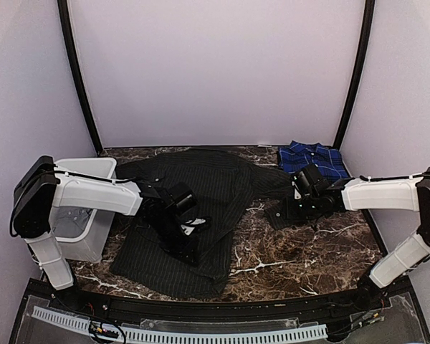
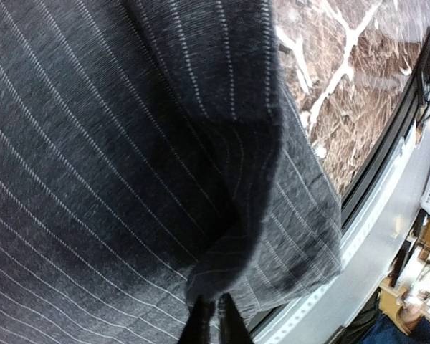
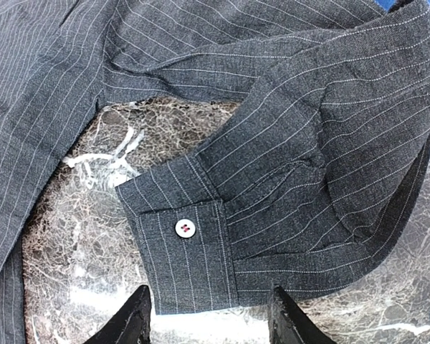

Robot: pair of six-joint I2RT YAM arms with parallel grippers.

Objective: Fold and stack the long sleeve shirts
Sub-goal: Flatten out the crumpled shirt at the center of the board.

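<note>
The black pinstriped shirt (image 1: 208,183) lies spread across the left and middle of the marble worktop (image 1: 301,254), rumpled, with one sleeve reaching right toward the back corner. The blue plaid shirt (image 1: 314,159) sits folded at the back right, just beside the end of that sleeve and partly behind the right arm.

The left gripper (image 2: 216,324) is down on the shirt's near half. Its fingers stand very close together, with a raised fold of the pinstriped cloth pinched between them. The hem runs just beyond the fold, reaching the black rail (image 2: 387,154) at the worktop's near edge, and bare marble shows only to the side.

The right gripper (image 3: 211,322) hovers over the sleeve's cuff (image 3: 190,265) with its jaws wide. One finger stands on each side of the cuff end, and neither presses the cloth. A white button (image 3: 185,228) faces up on the cuff, and the sleeve doubles back on itself behind it.

The white bin (image 1: 93,170) stands at the left edge, under the left arm's forearm, touching or nearly touching the shirt's left side.
</note>
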